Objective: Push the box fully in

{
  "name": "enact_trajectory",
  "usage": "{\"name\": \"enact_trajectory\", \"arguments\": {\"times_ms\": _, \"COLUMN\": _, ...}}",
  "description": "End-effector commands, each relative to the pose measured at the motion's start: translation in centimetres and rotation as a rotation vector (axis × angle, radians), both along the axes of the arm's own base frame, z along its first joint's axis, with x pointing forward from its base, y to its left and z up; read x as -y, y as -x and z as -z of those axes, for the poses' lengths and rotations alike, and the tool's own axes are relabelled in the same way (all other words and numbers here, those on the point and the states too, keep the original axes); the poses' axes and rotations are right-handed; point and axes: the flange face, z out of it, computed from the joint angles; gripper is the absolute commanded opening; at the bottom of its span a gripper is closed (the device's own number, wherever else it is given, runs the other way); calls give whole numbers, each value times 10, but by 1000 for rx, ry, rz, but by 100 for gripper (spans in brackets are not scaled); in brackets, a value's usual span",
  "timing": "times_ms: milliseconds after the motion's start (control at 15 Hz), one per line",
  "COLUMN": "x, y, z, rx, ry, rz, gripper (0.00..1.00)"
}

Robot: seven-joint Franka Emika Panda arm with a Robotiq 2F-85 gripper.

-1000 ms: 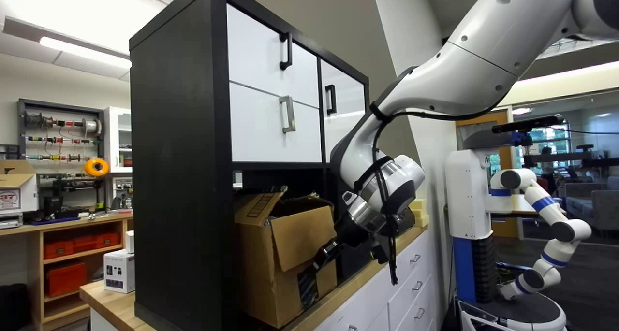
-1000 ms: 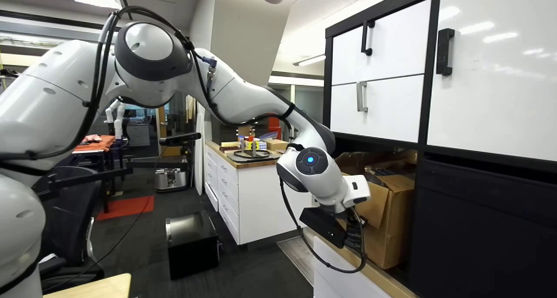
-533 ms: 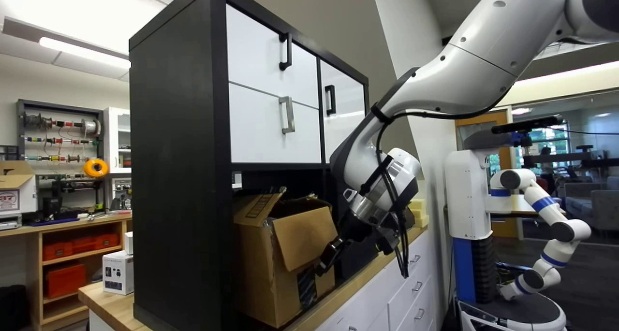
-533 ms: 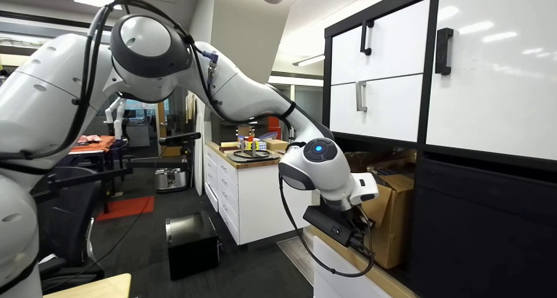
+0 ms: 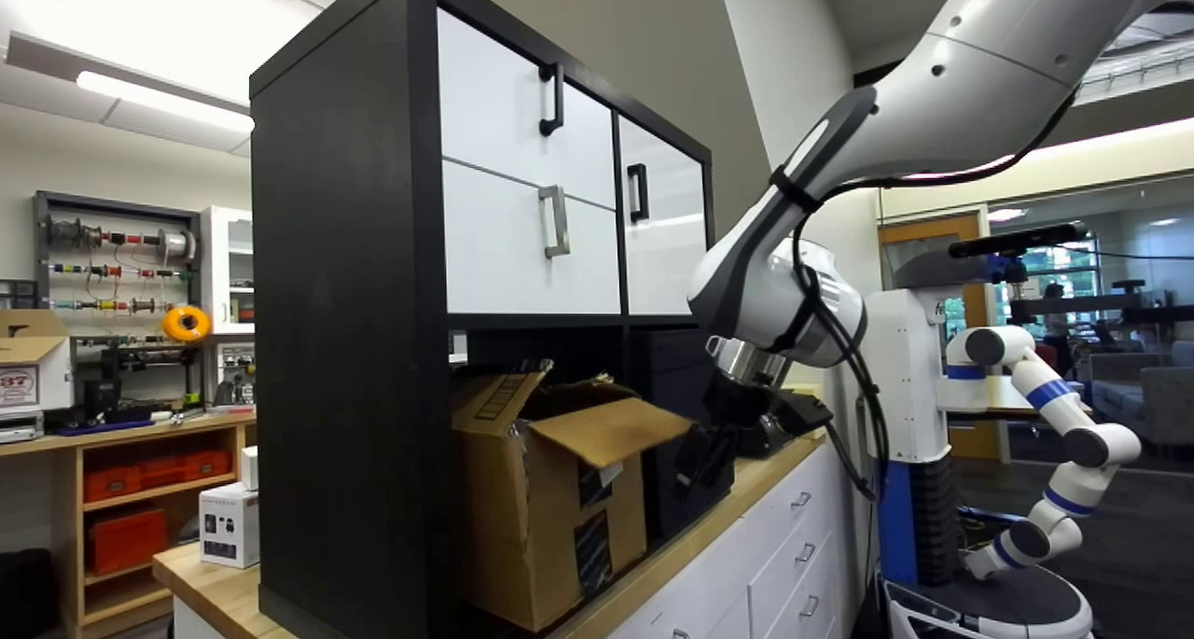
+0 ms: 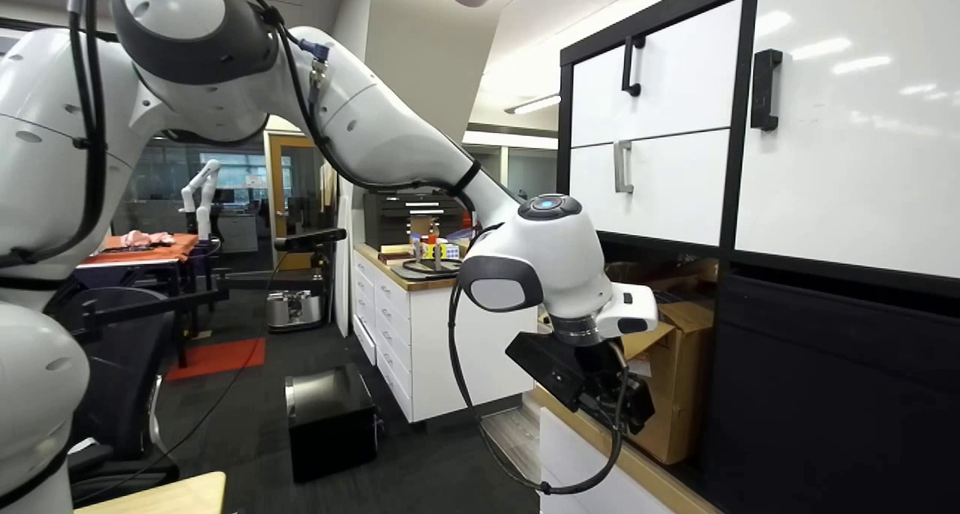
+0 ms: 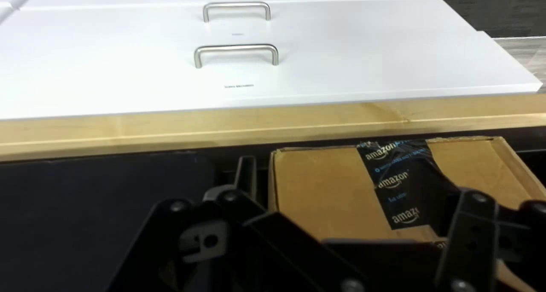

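Seeing the box (image 5: 550,518) sitting in the lower opening of the black cabinet (image 5: 340,322), just behind the front edge of the table (image 5: 672,560). Showing an open top, with one flap (image 5: 611,431) sticking out toward that edge and black printed tape (image 7: 401,185) running up the front face. Not making out depth of insertion from these views.

Holding the gripper (image 7: 356,194) in front of the box, near the table's front edge, with jaws spread wide. In the wrist view, looking past the jaws at the box: showing the taped face beyond and between the fingers (image 7: 246,177), lining up one finger with the space between the box and the black bin (image 7: 98,215), the other with the taped side.

In an exterior view, seeing the flap's outer corner meeting the gripper's outline; failing to tell touching from overlapping. In an exterior view, hiding part of the box behind the arm (image 6: 420,150) and gripper.

Along the table's front edge, seeing the bin standing right beside the box. Below that edge, seeing white drawers (image 7: 362,53) with metal handles (image 7: 236,47). Near a table corner, seeing a small white carton (image 5: 229,527) sitting by the cabinet's side.
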Motion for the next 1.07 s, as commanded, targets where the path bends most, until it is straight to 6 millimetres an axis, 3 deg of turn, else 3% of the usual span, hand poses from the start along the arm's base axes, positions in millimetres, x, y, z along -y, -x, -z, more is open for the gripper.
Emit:
{"name": "enact_trajectory", "arguments": {"times_ms": 0, "x": 0, "y": 34, "z": -15, "rx": -106, "ry": -29, "rz": 87, "gripper": 100}}
{"name": "enact_trajectory", "arguments": {"times_ms": 533, "x": -8, "y": 63, "z": -44, "rx": -281, "ry": -20, "rz": 166, "gripper": 100}}
{"name": "enact_trajectory", "arguments": {"times_ms": 867, "x": -15, "y": 73, "z": -59, "rx": -313, "ry": -11, "rz": 150, "gripper": 100}}
{"name": "enact_trajectory", "arguments": {"times_ms": 1000, "x": -14, "y": 67, "z": -60, "rx": -290, "ry": 19, "rz": 151, "gripper": 100}}
